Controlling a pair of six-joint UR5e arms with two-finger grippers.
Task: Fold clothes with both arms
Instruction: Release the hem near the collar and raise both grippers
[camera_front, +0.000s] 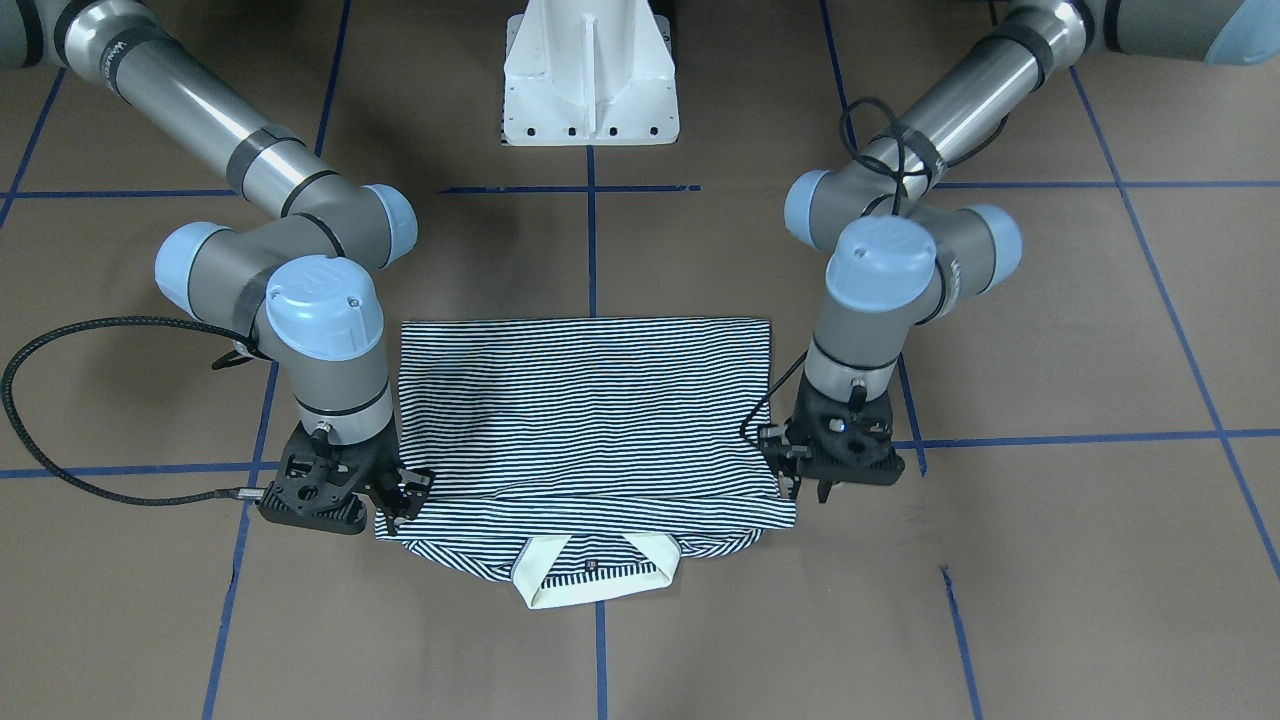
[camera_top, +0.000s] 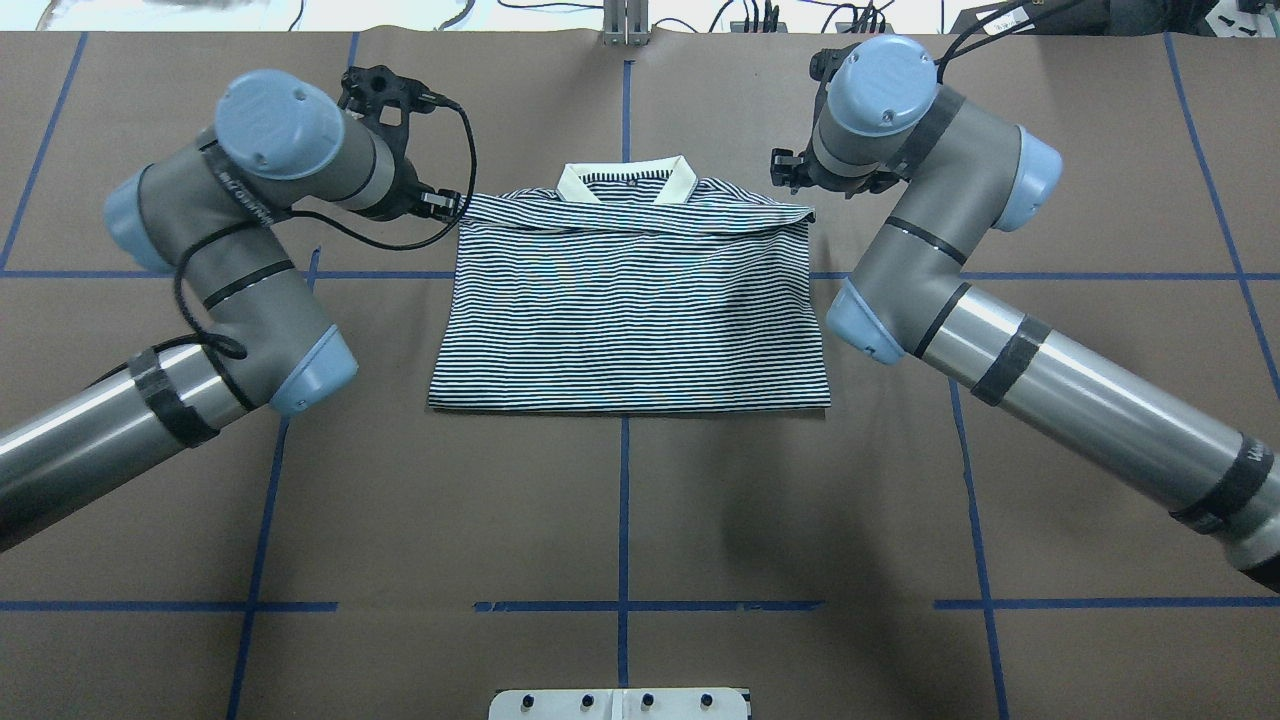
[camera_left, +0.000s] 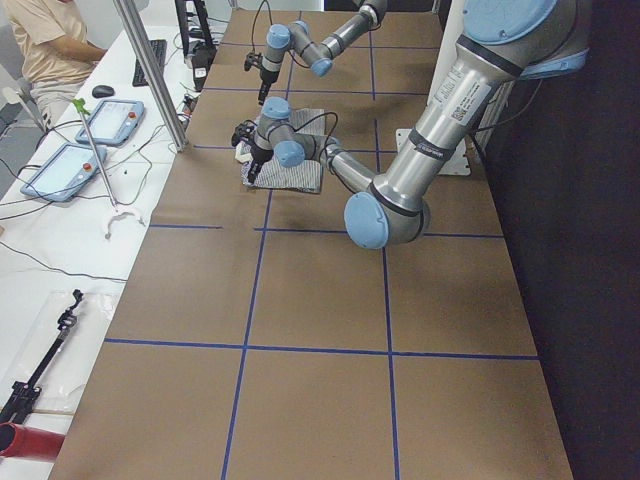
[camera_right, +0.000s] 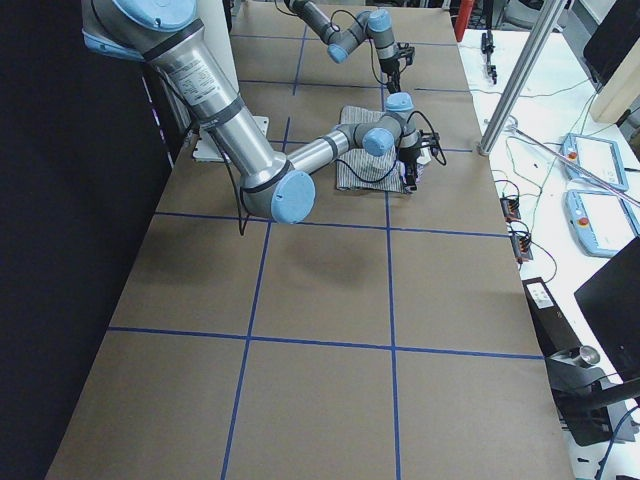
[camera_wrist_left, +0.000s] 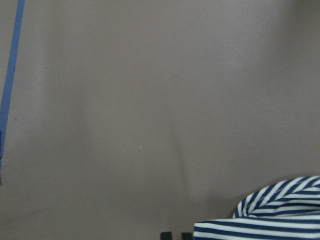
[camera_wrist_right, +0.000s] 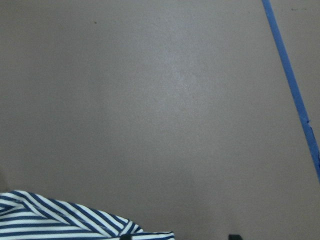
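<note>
1. The left arm comes in at 9 o'clock of the overhead view. The left gripper sits low at the shirt's 10 o'clock corner, just above the cloth edge. Its wrist camera shows only two black tips beside a striped fold, and it has let go of the cloth.
2. The shirt lies flat in the middle of the table. It makes a tidy rectangle with its white collar at 12 o'clock, on the far side from the robot. No sleeves stick out. A top layer's edge runs across just below the collar, and the doubled edge is at 6 o'clock.
3. The right arm comes in at 3 o'clock. The right gripper is at the shirt's 2 o'clock corner, just beside the raised edge. Its fingers are open.
4. My judgement is that the sleeves are tucked in and the bottom half has been brought up to the collar, so the task is well along. What seems left is for both grippers to move clear. After that the shirt may need one more fold, side to side, to make it smaller.
</note>
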